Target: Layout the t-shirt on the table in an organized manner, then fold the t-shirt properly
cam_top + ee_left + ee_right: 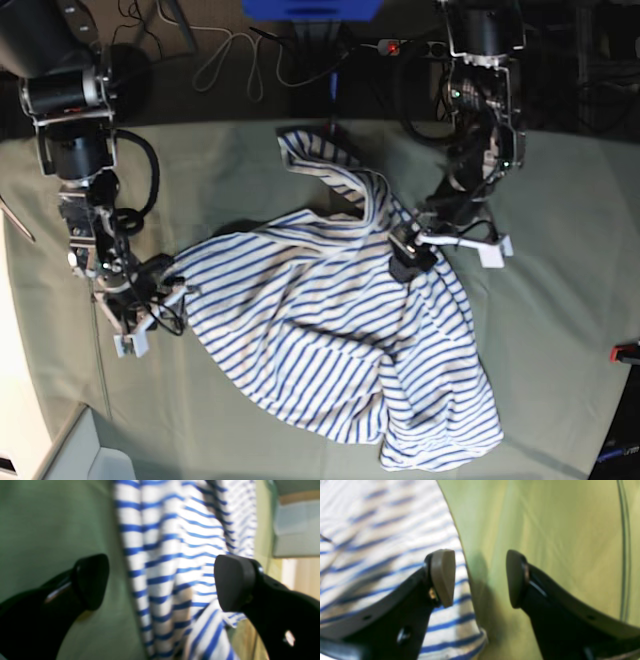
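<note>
The t-shirt (pixel 340 330), white with thin blue stripes, lies crumpled across the middle of the table (pixel 560 200), one part trailing toward the far edge. My left gripper (pixel 410 255) stands over the shirt's upper right part. In the left wrist view that gripper (pixel 162 582) is wide open, with folds of the t-shirt (pixel 175 555) behind the gap and the table (pixel 50 517) to the left. My right gripper (pixel 165 295) sits at the shirt's left edge. In the right wrist view it (pixel 480 578) is open, with the t-shirt (pixel 382 542) under one finger and bare table (pixel 545 517) in the gap.
A red clamp (pixel 625 352) sits at the table's right edge. Loose cables (pixel 230 55) and a power strip (pixel 395 47) lie behind the far edge. The table's near left corner (pixel 90 440) drops off to a pale floor.
</note>
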Controlling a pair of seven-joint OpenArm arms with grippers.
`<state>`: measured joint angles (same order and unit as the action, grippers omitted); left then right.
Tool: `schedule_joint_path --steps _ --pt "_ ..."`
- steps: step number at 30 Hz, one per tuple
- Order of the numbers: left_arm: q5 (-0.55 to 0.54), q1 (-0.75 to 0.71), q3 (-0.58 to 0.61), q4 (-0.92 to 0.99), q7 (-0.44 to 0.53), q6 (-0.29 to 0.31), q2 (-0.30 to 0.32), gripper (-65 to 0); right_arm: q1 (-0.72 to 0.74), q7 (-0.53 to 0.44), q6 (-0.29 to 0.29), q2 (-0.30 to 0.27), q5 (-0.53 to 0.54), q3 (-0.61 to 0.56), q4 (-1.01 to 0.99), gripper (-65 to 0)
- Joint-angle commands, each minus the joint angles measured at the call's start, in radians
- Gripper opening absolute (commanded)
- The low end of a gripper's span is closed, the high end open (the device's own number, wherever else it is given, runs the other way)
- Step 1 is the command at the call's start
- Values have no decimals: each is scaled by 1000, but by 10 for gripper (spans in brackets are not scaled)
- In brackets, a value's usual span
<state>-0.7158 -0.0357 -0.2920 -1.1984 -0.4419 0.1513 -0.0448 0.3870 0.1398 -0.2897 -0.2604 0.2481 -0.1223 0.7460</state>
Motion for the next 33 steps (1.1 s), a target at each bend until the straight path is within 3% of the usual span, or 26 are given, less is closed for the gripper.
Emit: schedule_joint_path --steps 1,7,12,21,23,24,29,30,33 --pt "2 13 1 28 -25 -15 1 0 28 -36 -3 -10 7 2 4 -320" --pt "-1 59 1 151 -24 -3 1 0 22 -61 -3 -12 7 2 -12 -320" --pt "2 63 1 156 -31 124 1 0 22 -61 -3 -14 7 2 -12 -320" --pt "2 61 1 163 -33 141 1 -30 22 -61 -3 -12 7 2 -12 -320" --pt "2 61 1 163 -33 141 1 -107 22 -59 -3 -10 7 2 -12 -321" --pt "-3 63 1 163 -34 141 1 -179 22 -56 -3 -9 7 2 -12 -321" --pt "-8 63 -2 165 -34 133 4 -615 17 -53 -3 9 7 2 -12 -323" --pt "-8 63 -2 165 -34 133 6 -650 7 -52 -3 16 7 0 -12 -323" --pt "-8 58 -3 159 -34 133 9 -634 -10 -52 -3 23 7 2 -12 -326"
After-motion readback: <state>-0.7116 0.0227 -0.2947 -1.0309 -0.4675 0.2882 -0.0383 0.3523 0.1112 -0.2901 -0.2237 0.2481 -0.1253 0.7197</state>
